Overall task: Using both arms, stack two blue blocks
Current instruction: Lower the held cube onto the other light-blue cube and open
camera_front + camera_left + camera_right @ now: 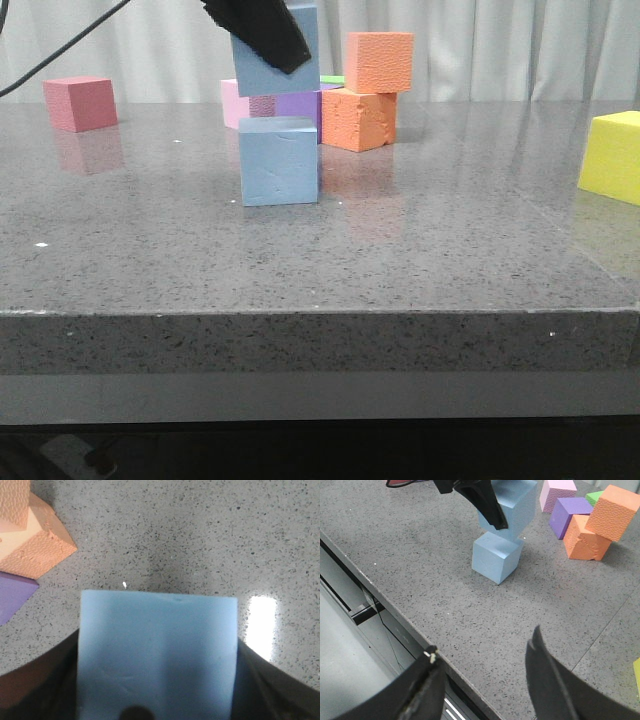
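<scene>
One blue block [278, 160] sits on the grey table, left of centre. My left gripper [272, 40] is shut on the second blue block [262, 72] and holds it just above the first, with a small gap and slightly tilted. In the left wrist view the held block [159, 650] fills the space between the black fingers [35, 685] and hides the lower block. The right wrist view shows the lower block [497, 556], the held block [519, 505] and the left gripper [482, 502]. My right gripper [484, 641] is open and empty over the table's front edge, well short of the blocks.
Behind the blue blocks stand a pink cube [236, 103], a purple cube [298, 105], a green one [333, 79] and two stacked orange cubes [378, 62]. A red cube [80, 103] is at the far left and a yellow cube [612, 155] at the right edge.
</scene>
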`<move>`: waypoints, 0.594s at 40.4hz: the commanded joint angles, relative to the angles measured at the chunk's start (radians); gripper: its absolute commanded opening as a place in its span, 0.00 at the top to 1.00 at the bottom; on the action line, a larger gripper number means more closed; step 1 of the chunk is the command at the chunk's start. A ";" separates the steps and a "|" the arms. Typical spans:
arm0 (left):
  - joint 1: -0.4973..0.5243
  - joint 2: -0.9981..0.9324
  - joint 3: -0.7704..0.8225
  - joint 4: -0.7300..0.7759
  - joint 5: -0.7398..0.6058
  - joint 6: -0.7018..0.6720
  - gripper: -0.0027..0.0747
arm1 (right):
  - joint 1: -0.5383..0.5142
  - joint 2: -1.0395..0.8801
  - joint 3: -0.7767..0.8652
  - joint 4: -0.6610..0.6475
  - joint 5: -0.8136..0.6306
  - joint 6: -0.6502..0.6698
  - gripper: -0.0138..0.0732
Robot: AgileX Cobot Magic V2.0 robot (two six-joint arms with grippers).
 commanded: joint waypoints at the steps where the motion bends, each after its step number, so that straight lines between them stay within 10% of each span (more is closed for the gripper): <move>1: -0.007 -0.051 -0.026 -0.026 0.019 0.002 0.49 | -0.008 -0.004 -0.025 0.017 -0.069 -0.004 0.40; 24: -0.009 -0.051 0.028 -0.028 0.019 -0.008 0.49 | -0.008 -0.004 -0.025 0.017 -0.069 -0.004 0.40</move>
